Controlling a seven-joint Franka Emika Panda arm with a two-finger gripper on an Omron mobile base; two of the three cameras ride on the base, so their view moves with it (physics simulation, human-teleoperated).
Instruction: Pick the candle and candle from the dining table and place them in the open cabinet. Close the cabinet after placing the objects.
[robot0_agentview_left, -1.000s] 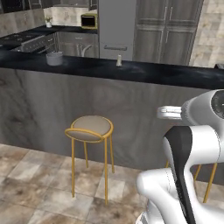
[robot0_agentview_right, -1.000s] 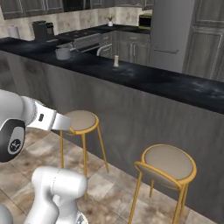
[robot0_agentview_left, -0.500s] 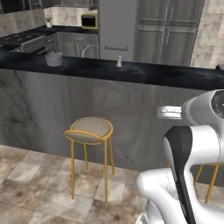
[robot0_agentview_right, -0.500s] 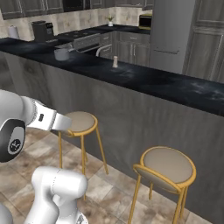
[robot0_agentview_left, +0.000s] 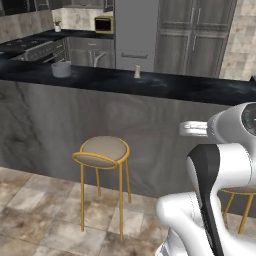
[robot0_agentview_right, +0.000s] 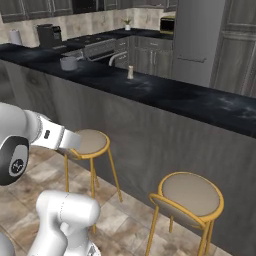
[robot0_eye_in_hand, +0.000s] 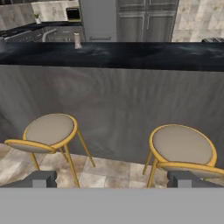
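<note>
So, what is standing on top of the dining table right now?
On the dining table stand a small candle and, further left, a grey pot. The pot's inside cannot be seen from here.

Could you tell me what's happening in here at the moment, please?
The robot arm is facing the dining table and holds nothing; its gripper is open, with the fingers wide apart and pointed at the two stools in front of the counter. One candle stands on the black top, some way from the grey pot, which stands at the table's far left. The other candle has likely been moved already, so the job is about half done.
</note>
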